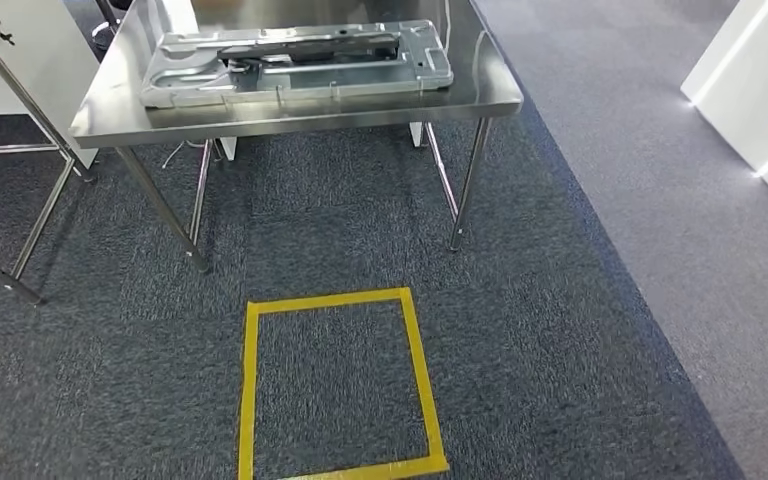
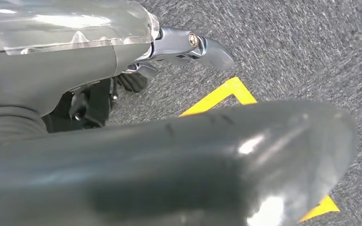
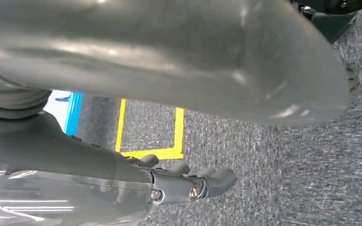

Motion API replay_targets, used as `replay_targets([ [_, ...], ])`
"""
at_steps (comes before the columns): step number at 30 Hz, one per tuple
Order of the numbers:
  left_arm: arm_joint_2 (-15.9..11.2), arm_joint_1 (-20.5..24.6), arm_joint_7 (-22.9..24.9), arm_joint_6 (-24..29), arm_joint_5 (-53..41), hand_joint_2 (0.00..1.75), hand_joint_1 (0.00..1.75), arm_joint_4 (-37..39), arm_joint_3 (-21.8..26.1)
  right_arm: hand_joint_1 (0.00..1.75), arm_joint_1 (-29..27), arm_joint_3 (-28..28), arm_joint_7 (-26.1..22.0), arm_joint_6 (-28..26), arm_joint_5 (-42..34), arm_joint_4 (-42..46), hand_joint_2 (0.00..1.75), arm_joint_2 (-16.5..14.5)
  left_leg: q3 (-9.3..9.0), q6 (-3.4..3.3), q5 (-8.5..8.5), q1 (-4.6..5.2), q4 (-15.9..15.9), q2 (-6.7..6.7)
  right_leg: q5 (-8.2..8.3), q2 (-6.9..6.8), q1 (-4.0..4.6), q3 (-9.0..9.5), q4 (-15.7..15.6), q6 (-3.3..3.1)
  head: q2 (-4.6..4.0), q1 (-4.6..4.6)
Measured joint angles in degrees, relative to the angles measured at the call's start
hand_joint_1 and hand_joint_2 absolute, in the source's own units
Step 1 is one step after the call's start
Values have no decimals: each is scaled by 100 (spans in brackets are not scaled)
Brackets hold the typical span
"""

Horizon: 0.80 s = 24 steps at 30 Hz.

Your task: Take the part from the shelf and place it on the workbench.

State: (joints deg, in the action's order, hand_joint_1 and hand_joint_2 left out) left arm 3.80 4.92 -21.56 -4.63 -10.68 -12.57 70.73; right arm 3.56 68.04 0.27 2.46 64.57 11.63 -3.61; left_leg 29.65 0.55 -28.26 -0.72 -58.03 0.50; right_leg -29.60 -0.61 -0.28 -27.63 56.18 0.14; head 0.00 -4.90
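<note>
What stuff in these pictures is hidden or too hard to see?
- Metal tray on the steel table: the head view's top edge cuts off the table's far side.
- Left hand: in the left wrist view, a dark robot body part hides most of the yellow tape square.
</note>
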Motion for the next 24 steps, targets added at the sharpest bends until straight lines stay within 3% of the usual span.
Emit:
replay_targets([
  [3, -5, -6, -5, -1, -1, 0, 0, 0, 0, 0, 8, 19, -50, 3, -7, -2, 0, 1, 14, -121, 16, -8, 79, 5, -61, 19, 1, -36, 47, 98, 0, 0],
  [5, -8, -4, -6, -3, 0, 0, 0, 0, 1, 0, 10, 28, -54, 3, -7, -1, 87, 1, 36, -192, 59, -23, 118, 13, -324, 46, -11, -223, 442, 146, 0, 1],
  [7, -12, -1, -2, -4, 1, 0, 0, 0, 4, 0, 6, 31, -46, 5, -7, -5, 175, 1, 74, -225, 80, -9, 120, 16, -666, 52, -23, -623, 1247, 168, 0, 1],
  [8, -14, -3, 4, -4, 1, 0, 0, 0, 10, 0, 2, 32, -37, 6, -5, -8, 175, 0, 84, -233, 85, 2, 117, 17, -754, 52, -31, -794, 1573, 173, 0, 0],
  [9, -15, -4, 12, -4, 1, 0, 0, 0, 19, 0, -4, 32, -26, 3, -3, -11, 175, 0, 87, -235, 87, 12, 113, 15, -730, 52, -36, -876, 1711, 170, 0, 0],
  [10, -15, -5, 21, -4, 1, 0, 0, 0, 28, 0, -8, 33, -17, -2, -1, -13, 175, 1, 83, -235, 86, 20, 108, 13, -589, 52, -37, -844, 1610, 158, 0, 0],
  [12, -13, -3, 33, -3, 1, 0, 0, 1, 43, 0, -8, 33, -8, -15, 2, -14, 175, 4, 66, -229, 85, 33, 103, 8, -147, 52, -27, -528, 874, 98, 0, 0],
  [14, -8, 4, 39, -2, 0, 0, 0, 3, 49, 0, 2, 33, -8, -21, 2, -14, 175, 10, 71, -203, 75, 62, 83, 8, 99, 47, 3, -256, 220, 43, 0, 0],
  [16, -6, 7, 40, -2, -1, 0, 0, 4, 50, 0, 9, 33, -7, -21, 2, -14, 175, 13, 85, -182, 68, 86, 64, 9, 111, 43, 22, -202, 58, 29, 0, 0],
  [21, -13, 10, 54, -1, -1, 0, 0, 4, 72, 0, -1, 40, 39, -41, -3, -16, 175, 11, 102, -143, 78, 74, 75, 13, 145, 59, 20, -229, 52, 31, 0, 0],
  [24, -22, 12, 87, 0, -1, 0, 0, 4, 88, 0, -6, 72, 195, -100, -13, -18, 175, 11, 102, -108, 105, 54, 106, 15, 159, 63, 40, -241, 53, -5, 0, 0],
])
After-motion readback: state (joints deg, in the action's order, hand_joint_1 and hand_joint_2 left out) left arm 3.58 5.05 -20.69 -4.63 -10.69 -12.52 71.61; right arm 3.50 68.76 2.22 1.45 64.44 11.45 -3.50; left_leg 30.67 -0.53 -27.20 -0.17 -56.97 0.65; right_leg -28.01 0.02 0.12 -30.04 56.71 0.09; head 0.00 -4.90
